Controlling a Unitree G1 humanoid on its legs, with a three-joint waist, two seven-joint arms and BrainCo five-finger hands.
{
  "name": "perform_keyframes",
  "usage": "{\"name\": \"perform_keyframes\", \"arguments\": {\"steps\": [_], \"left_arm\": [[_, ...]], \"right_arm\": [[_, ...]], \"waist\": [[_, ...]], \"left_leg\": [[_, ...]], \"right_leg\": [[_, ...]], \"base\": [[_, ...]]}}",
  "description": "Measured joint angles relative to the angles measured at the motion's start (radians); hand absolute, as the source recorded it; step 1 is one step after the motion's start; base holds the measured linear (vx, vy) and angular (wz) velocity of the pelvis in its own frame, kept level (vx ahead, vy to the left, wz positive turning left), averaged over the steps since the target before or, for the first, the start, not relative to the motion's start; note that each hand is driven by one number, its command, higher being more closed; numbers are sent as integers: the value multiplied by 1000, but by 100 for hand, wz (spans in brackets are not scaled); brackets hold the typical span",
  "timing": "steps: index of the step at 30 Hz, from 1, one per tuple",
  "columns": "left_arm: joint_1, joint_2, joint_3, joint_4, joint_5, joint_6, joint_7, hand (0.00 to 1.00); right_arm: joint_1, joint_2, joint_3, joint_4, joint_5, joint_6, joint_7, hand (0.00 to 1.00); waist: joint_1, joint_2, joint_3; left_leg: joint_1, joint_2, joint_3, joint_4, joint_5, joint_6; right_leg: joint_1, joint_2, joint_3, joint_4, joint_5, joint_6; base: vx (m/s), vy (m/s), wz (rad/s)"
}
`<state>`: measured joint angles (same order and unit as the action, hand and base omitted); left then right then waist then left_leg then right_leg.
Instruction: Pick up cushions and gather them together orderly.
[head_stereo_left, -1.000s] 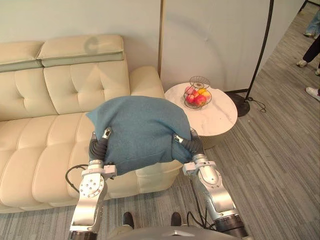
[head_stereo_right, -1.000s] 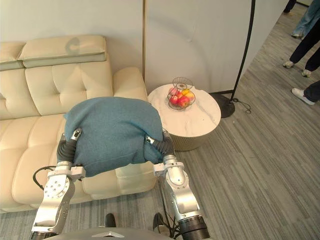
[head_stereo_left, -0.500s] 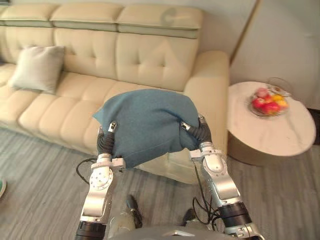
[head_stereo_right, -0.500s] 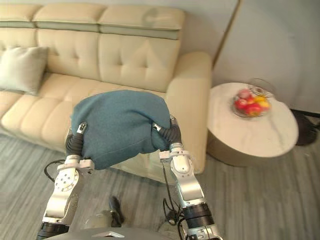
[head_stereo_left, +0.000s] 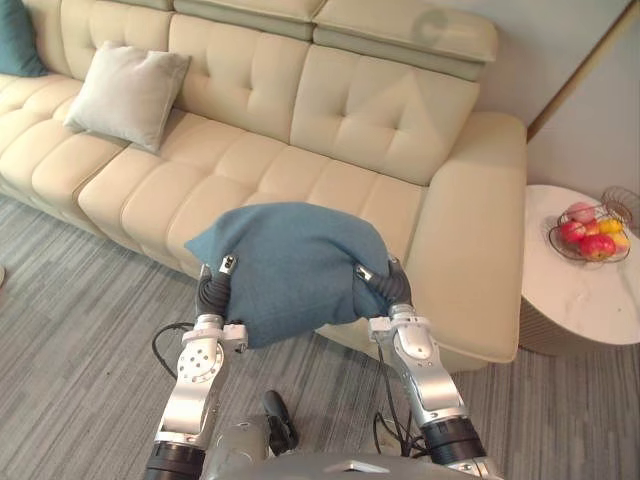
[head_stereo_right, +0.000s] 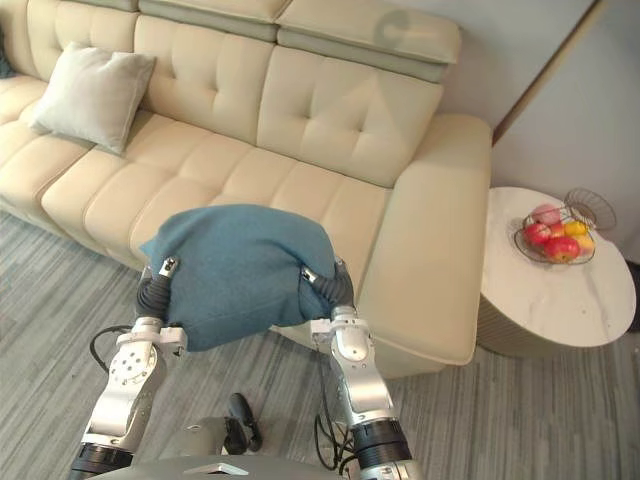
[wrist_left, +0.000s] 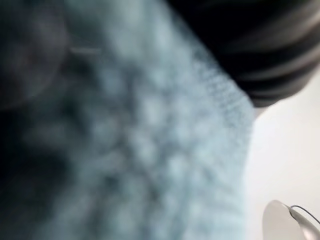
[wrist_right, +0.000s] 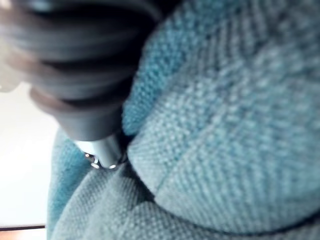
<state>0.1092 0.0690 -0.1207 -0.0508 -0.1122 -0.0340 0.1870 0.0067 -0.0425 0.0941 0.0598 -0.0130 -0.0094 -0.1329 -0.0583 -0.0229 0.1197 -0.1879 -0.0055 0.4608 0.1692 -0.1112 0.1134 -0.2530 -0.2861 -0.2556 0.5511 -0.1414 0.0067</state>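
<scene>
A teal knitted cushion (head_stereo_left: 290, 265) hangs in front of me, above the floor before the sofa, carried between both hands. My left hand (head_stereo_left: 212, 290) is at its left side and my right hand (head_stereo_left: 392, 288) at its right side, both sunk into the fabric. The wrist views show the teal weave (wrist_right: 225, 125) pressed close against each dark ribbed cover (wrist_left: 270, 50). A light grey cushion (head_stereo_left: 125, 95) leans on the sofa's back at the left. A second teal cushion (head_stereo_left: 18, 40) shows at the far left edge.
The cream tufted sofa (head_stereo_left: 330, 120) runs across the view, its right armrest (head_stereo_left: 480, 250) near the carried cushion. A round white side table (head_stereo_left: 580, 300) with a wire fruit basket (head_stereo_left: 590, 232) stands at the right. Grey striped carpet (head_stereo_left: 80, 300) lies in front.
The camera has swung to the left: the sofa's left part with the grey cushion has come into view and the table sits at the right edge. The teal cushion stays between both hands.
</scene>
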Motion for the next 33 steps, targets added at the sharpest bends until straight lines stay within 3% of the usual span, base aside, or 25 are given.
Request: {"name": "perform_keyframes", "arguments": {"steps": [3, 4, 6, 7, 10, 12, 14, 15, 16, 17, 20, 22, 24, 25, 26, 28, 30, 33], "left_arm": [[7, 2, 0, 0, 10, 6, -14, 100], [5, 2, 0, 0, 10, 6, -15, 100], [2, 5, -9, 0, 21, 13, -18, 100], [3, 6, -14, 0, 26, 14, -18, 100], [2, 8, -83, -3, 40, 14, -23, 100], [1, 1, -110, -3, 40, 14, -27, 100], [9, -2, -113, -3, 40, 14, -27, 100], [13, -3, -114, -4, 39, 14, -27, 100], [25, -2, -115, -18, 37, 14, -27, 100], [42, -5, -115, -32, 37, 12, -27, 100], [48, -15, -118, -60, 37, 2, -27, 100], [47, -19, -118, -60, 37, -1, -30, 100], [48, -23, -119, -60, 37, -1, -41, 100], [52, -32, -118, -60, 37, -1, -41, 100], [59, -35, -117, -53, 37, -1, -41, 100], [65, -6, -118, -55, 37, 4, -41, 100], [83, 14, -117, -55, 36, 5, -41, 100], [103, 25, -115, -57, 35, 5, -41, 100]], "right_arm": [[13, -5, 2, 0, 6, 0, 2, 100], [13, -5, 1, 0, 6, 0, 2, 100], [23, -7, -2, -3, 8, 0, 2, 100], [30, -8, -3, -6, 9, 0, 2, 100], [115, -16, -34, -77, 12, -10, 2, 100], [130, -43, -44, -84, 16, -12, 2, 100], [135, -49, -38, -90, 16, -11, 1, 100], [160, -51, -36, -129, 16, -9, 0, 100], [190, -51, -33, -190, 16, -9, -3, 100], [202, -52, -30, -229, 16, -9, -7, 100], [204, -52, -31, -304, 15, -11, -21, 100], [205, -52, -34, -316, 15, -11, -23, 100], [207, -52, -39, -308, 14, -11, -25, 100], [209, -56, -38, -305, 14, -11, -25, 100], [211, -63, -36, -279, 13, -12, -23, 100], [239, -14, -31, -241, 12, -7, -21, 100], [249, 10, -25, -237, 7, -3, -14, 100], [249, 20, -22, -226, 5, -4, 3, 100]], "waist": [[-6, 14, 9], [-8, 17, 11], [-37, 21, 14], [-45, 20, 13], [-74, 22, 11], [-78, 63, 9], [-73, 65, 11], [-65, 65, 11], [-48, 64, 12], [-39, 70, 9], [-6, 71, 7], [-4, 68, 9], [-1, 64, 11], [3, 77, 3], [6, 89, -4], [0, 13, -16], [4, -7, -25], [10, -16, -30]], "left_leg": [[38, -41, 0, -52, 1, -1], [41, -42, -1, -59, 1, -1], [83, -62, -43, -98, 3, -5], [98, -69, -56, -105, 6, -10], [169, -121, -135, -97, -33, -14], [158, -95, -161, -17, -70, -39], [138, -55, -142, 160, -97, -97], [90, -9, -109, 357, -98, -127], [41, 64, -44, 540, -112, -117], [17, 125, -18, 625, -134, -104], [-58, 236, -32, 622, -188, -105], [-75, 242, -78, 517, -194, -117], [-81, 197, -256, 276, -153, -157], [-61, 189, -321, 172, -100, -165], [-36, 183, -345, 115, 57, -226], [-29, 132, -287, 161, 18, -204], [-16, 126, -226, 186, -16, -181], [18, 114, -168, 179, -54, -163]], "right_leg": [[-85, 127, -77, -38, -52, -3], [-98, 142, -94, -61, -51, -3], [-114, 208, -141, -209, 15, 3], [-113, 213, -135, -229, 32, -1], [-92, 217, -51, -281, 156, -89], [-63, 213, -86, -261, 141, -93], [11, 219, -90, -281, 113, -95], [67, 223, -84, -306, 99, -88], [119, 230, -53, -323, 69, -76], [142, 238, -32, -329, 55, -72], [153, 230, 56, -333, 39, -47], [155, 205, 103, -326, 32, -16], [154, 160, 185, -315, 18, 54], [145, 158, 213, -306, 11, 78], [134, 157, 264, -300, 1, 120], [142, 95, 305, -367, 57, 134], [138, 86, 355, -402, 125, 140], [86, 87, 452, -424, 213, 147]], "base": [[146, 64, 11], [202, 54, 12], [254, 24, 48], [326, -3, 84], [392, -29, 85], [542, -45, 55], [516, -72, 15], [483, -34, -11], [421, 20, -30], [318, 54, -46], [212, 141, -74], [154, 251, -75], [194, 472, -92], [164, 467, -103], [166, 445, -90], [203, 475, -76], [99, 338, -91], [5, 249, -131]]}}
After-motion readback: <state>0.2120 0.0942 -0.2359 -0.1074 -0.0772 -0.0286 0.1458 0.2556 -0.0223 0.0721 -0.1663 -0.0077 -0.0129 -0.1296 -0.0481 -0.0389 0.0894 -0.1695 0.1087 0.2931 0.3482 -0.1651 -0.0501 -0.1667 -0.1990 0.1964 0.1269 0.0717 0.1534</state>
